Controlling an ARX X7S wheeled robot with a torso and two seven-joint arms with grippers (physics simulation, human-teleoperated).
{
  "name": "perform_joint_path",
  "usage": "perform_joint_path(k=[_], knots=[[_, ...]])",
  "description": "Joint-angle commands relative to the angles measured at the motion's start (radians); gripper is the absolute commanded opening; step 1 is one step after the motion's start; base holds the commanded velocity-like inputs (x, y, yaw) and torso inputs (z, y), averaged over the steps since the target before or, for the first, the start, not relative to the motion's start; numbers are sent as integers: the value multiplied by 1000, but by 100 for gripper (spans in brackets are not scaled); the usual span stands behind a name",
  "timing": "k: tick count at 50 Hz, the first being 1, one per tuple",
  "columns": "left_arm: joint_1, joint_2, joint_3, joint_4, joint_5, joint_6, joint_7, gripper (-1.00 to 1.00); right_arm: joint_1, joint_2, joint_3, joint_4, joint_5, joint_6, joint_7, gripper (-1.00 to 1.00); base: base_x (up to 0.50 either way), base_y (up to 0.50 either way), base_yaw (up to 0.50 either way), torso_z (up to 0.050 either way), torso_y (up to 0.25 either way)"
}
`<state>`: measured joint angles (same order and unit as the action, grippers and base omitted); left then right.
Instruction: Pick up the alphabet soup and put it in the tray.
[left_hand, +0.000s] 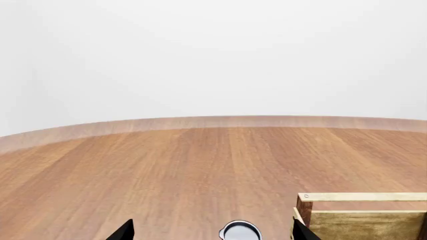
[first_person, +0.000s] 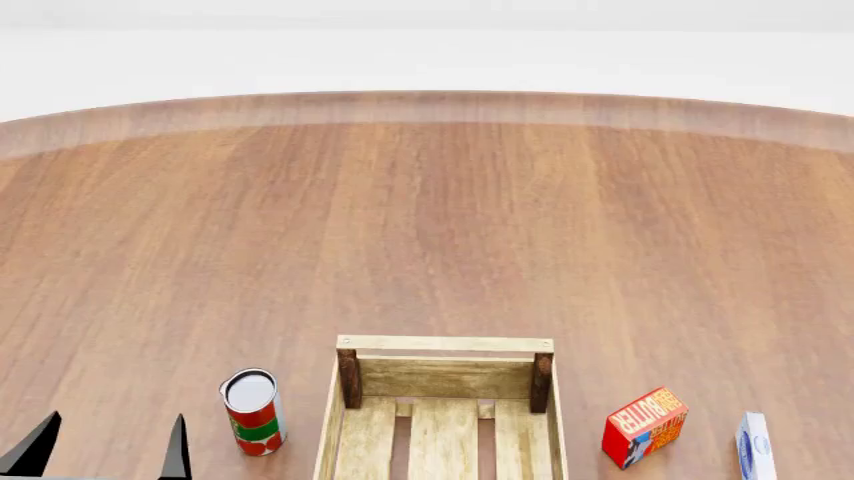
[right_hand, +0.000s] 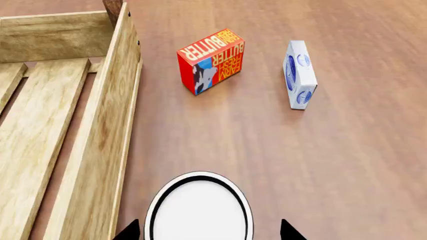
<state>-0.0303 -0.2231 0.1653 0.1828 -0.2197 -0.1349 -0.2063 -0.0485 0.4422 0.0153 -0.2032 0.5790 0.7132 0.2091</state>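
Observation:
In the right wrist view a can with a white top and dark rim (right_hand: 199, 210) stands just outside the tray's long wall (right_hand: 110, 125). Its label is hidden; I take it for the alphabet soup, since the tomato can stands on the tray's other side. My right gripper (right_hand: 210, 232) is open, with a dark fingertip on each side of this can and a gap at both. The light-wood tray (first_person: 445, 345) sits at the head view's bottom centre. My left gripper (first_person: 107, 455) is open and empty, left of the red-and-green tomato can (first_person: 251, 410).
A red butter box (first_person: 645, 427) and a white-and-blue box (first_person: 755, 447) lie right of the tray; both also show in the right wrist view, the butter box (right_hand: 212, 61) and the white box (right_hand: 299, 74). In the left wrist view the tomato can's top (left_hand: 240, 231) and a tray corner (left_hand: 363, 212) show.

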Motion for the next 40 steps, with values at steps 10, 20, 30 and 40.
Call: perform_joint_path(k=[10,20,30,40], knots=[[-1,-7,9,-5,-6,7,-8,100,11,-10,-36,29,-14,-15,-13,100,0,0,0,0,0],[-1,-10,13,-2,-9,5,-12,100,14,-5,-38,14,-7,-8,-12,100,0,0,0,0,0],[-3,-14,16,-3,-15,4,-15,100,17,0,-41,11,-7,-6,-9,-100,0,0,0,0,0],[-3,-19,18,1,-20,4,-20,100,5,15,-6,-106,41,49,29,-100,0,0,0,0,0]])
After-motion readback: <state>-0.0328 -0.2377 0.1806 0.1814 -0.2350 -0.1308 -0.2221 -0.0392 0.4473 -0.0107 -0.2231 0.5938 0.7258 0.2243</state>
